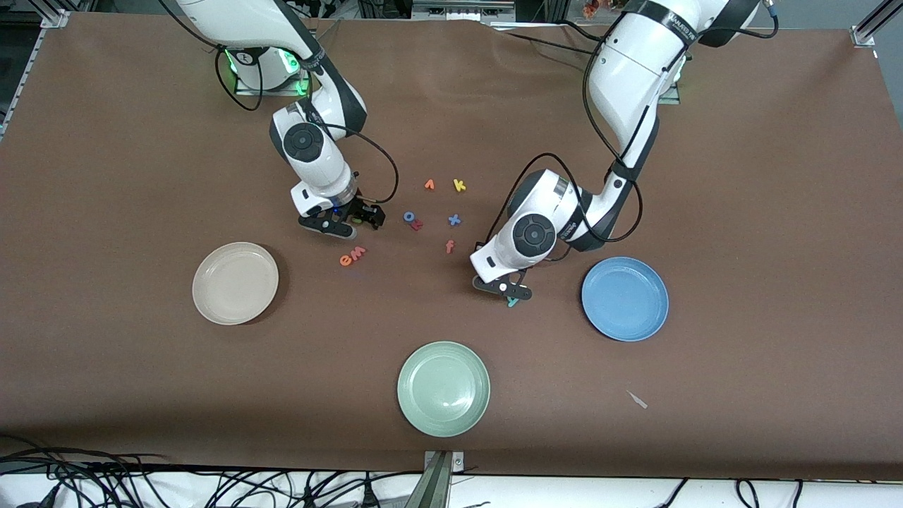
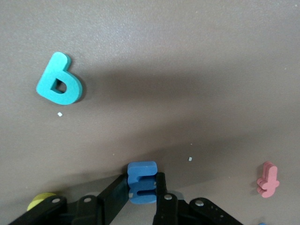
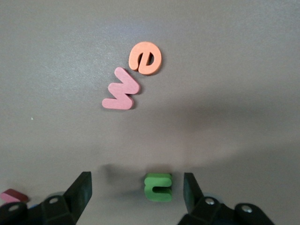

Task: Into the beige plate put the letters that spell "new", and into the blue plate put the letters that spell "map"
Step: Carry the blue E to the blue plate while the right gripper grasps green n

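The left gripper (image 2: 142, 190) is clamped on the blue m (image 2: 141, 182) at table level, with the teal letter (image 2: 59, 79) lying near it at about ten o'clock in the left wrist view. The right gripper (image 3: 137, 190) stands spread around the green n (image 3: 158, 187). Both plates, beige (image 1: 235, 283) and blue (image 1: 625, 298), hold nothing.

Blue m (image 2: 142, 182), teal letter (image 2: 59, 80), green n (image 3: 158, 187), orange e (image 3: 145, 58), pink w (image 3: 121, 89); brown tbl (image 1: 741, 176).
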Motion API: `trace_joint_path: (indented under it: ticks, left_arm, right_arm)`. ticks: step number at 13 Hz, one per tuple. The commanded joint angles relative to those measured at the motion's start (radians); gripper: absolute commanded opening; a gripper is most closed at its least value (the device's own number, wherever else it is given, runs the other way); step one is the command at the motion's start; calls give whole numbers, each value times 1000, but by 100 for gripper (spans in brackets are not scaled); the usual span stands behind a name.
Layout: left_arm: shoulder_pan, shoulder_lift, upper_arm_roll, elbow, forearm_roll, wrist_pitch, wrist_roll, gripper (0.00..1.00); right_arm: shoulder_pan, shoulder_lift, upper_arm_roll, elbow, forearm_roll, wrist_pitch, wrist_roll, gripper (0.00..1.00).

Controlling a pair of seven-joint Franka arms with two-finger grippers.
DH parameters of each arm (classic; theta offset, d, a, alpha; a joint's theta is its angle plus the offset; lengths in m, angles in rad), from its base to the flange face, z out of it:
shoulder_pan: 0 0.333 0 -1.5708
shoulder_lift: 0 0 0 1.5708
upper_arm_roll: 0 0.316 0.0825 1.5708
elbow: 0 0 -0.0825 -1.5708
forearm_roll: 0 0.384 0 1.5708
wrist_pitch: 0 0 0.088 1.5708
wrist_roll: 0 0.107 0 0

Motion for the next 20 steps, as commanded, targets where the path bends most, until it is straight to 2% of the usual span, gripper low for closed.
trace_joint_path:
  ticks: [1, 5, 8, 10, 15, 17, 18, 20]
  left_arm:
    - [11, -9, 16, 6, 21, -26, -9, 0]
    - [76, -72, 19, 44, 25, -184, 10, 0]
    - [129, -103, 32, 66, 50, -289, 108, 0]
    - [167, -114, 45, 58, 155, -303, 194, 0]
    - [283, -108, 44, 21, 169, -320, 401, 0]
    - [294, -105, 44, -17, 168, -309, 412, 0]
    - [296, -101, 44, -28, 166, -304, 412, 0]
    - [313, -79, 44, -31, 162, -292, 414, 0]
  right_arm:
    - [6, -24, 0, -37, -4, 36, 11, 88]
    - [6, -26, 0, -61, -7, 75, 6, 88]
    - [6, -15, 0, -60, -27, 82, 5, 88]
    - [6, -9, 0, -60, -37, 83, 5, 88]
    - [12, 25, 0, -60, -37, 134, 10, 88]
    - [12, 29, 0, -60, -37, 144, 8, 88]
    - [12, 31, 0, -60, -37, 146, 8, 85]
    - [12, 29, -2, -60, -37, 145, 6, 72]
